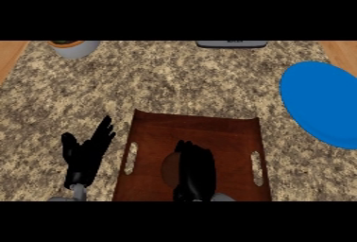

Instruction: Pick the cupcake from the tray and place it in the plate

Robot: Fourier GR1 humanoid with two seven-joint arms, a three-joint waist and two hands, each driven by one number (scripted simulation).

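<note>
Cupcake [166, 170], low centre of frame on the brown tray [209, 127], sits gripped by the right hand [194, 172], fingers [200, 153] curled over it, the pick under way and a lift toward the blue plate [317, 101] at right likely next.

I'm looking steeply down on the counter [174, 80]: speckled stone in brown, grey and cream, filling nearly all I see. Off the counter's far left corner runs the left wood strip [10, 59], pale and warm; off its far right corner, the right wood strip [343, 49]. On the counter's far edge, leftward, sits a grey pot [73, 49], something orange and green inside. Mid far edge, a dark grey slab [231, 44], cut off. The light is even.
</note>
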